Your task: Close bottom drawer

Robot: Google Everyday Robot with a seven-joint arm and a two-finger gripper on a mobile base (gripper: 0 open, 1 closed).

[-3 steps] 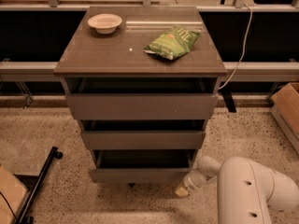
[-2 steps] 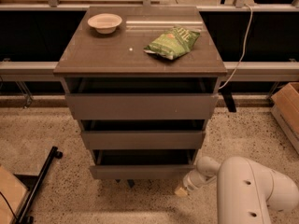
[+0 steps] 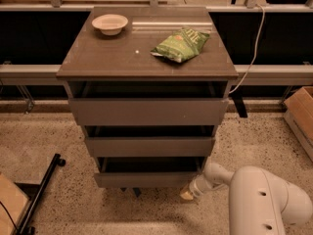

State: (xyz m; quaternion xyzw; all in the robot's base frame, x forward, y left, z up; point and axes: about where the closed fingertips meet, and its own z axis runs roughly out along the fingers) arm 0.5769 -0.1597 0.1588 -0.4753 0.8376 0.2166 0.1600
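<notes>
The bottom drawer (image 3: 146,179) is the lowest of three grey-brown drawers of a small cabinet and stands pulled out a little, its dark inside showing above its shallow front panel. The middle drawer (image 3: 149,146) and the tall top drawer (image 3: 148,110) also stand slightly out. My gripper (image 3: 188,195) is low at the bottom drawer's right front corner, just off the floor, at the end of my white arm (image 3: 259,199).
On the cabinet top (image 3: 98,58) lie a white bowl (image 3: 110,23) and a green chip bag (image 3: 182,44). A cardboard box (image 3: 301,114) stands at the right, a black stand leg (image 3: 41,192) at the lower left. A white cable (image 3: 252,48) hangs right of the cabinet.
The arm and gripper have shifted very slightly; the bottom drawer looks about as far out as before.
</notes>
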